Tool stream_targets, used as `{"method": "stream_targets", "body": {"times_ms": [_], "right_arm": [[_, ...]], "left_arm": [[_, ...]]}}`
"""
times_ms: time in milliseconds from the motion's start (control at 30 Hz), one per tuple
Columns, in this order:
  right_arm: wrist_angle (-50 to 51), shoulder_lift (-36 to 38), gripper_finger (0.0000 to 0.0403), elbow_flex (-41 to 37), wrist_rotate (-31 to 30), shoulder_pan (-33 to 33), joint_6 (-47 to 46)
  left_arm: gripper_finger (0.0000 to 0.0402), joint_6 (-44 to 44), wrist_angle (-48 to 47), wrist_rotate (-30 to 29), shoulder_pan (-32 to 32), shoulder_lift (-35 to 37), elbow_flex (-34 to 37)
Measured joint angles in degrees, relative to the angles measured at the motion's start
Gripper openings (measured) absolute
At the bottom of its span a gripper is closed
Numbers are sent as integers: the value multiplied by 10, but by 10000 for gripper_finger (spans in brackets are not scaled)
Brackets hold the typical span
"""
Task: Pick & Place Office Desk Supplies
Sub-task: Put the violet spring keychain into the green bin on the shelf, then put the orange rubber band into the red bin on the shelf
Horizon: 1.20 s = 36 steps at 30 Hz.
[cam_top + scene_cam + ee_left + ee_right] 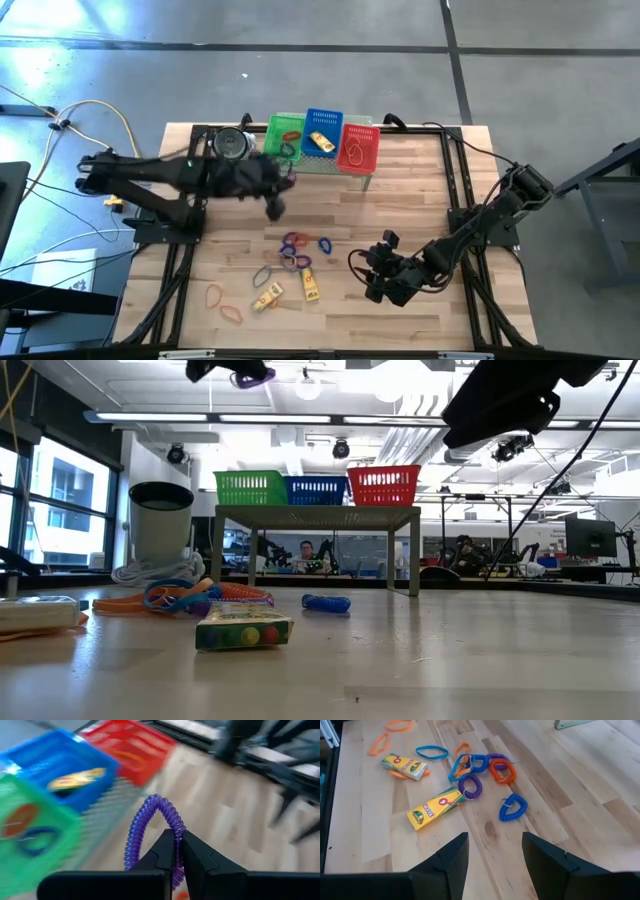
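L gripper (176, 851) carrying purple coil (150, 827), baskets just ahead.

L jaws clenched on the coil's lower end; loop stands up above the fingertips, long axis roughly upright. High view: L gripper (275, 195) sits upper centre, just below-left of green basket (282, 135); blue basket (322, 130) and red basket (359, 145) further right. Likely drop still needs a short reach up-frame. R gripper (492, 852) released, empty, lower right, near the loose pile (296, 250) — nearer arm for next pick.
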<state>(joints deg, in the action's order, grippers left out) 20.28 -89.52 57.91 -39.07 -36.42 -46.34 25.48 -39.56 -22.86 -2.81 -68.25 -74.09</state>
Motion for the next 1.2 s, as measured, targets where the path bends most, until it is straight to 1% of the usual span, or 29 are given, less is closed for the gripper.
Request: {"method": "stream_targets", "body": {"times_ms": [133,200,300,367,467,567,767,833,1200], "right_arm": [[-6,0,173,0,0,1,1],[-6,0,173,0,0,1,1],[-8,0,173,0,0,1,1],[-9,0,173,0,0,1,2],[-8,0,173,0,0,1,5],[-8,0,173,0,1,1,14],[-8,0,173,0,2,1,15],[-8,0,173,0,3,1,16],[-8,0,173,0,3,1,17]], "left_arm": [[12,24,-75,3,101,-13,-59],[12,24,-90,33,154,-26,-74],[12,7,-91,89,215,-54,-80],[12,-15,-79,124,247,-78,-80],[12,-17,-59,169,285,-108,-80],[12,-11,-41,203,310,-127,-80],[13,-4,-43,207,338,-149,-80],[20,5,-42,207,342,-153,-80],[110,12,-39,198,342,-160,-80]]}}
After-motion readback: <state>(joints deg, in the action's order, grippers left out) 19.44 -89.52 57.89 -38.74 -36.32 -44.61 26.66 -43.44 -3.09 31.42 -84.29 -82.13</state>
